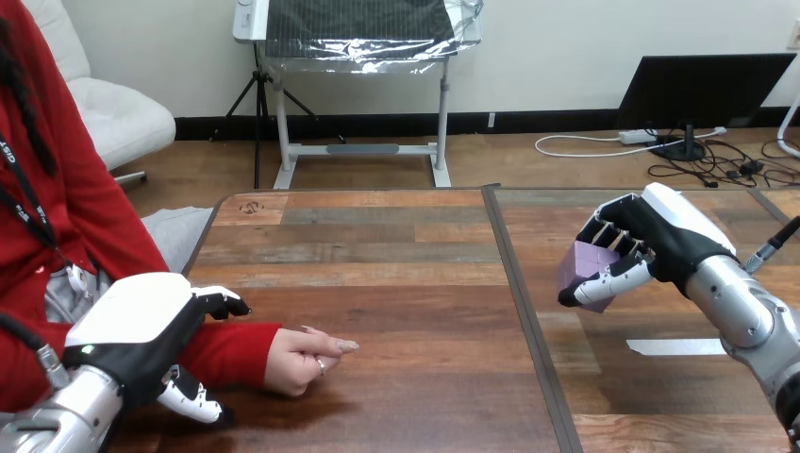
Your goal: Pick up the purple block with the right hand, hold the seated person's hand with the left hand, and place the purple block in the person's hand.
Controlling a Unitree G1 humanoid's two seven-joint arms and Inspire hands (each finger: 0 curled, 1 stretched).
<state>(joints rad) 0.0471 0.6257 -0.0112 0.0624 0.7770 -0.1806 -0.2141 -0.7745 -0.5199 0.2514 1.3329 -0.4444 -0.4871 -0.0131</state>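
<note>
One step is done: the purple block is clasped by curled fingers of the right hand. Next the person's hand must be held; whether the left hand grips cannot be told.

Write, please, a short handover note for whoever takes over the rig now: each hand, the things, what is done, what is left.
Right hand: fingers curled round the purple block, held over the right part of the table.
Left hand: over the person's red sleeve, near the wrist; I cannot tell whether it grips.
Person's hand: on the table, loosely closed, far from the block.
Done: block picked up.
Left: confirm the left hand's hold, then carry the block over and place it in the person's hand, which probably has to open first.
</note>
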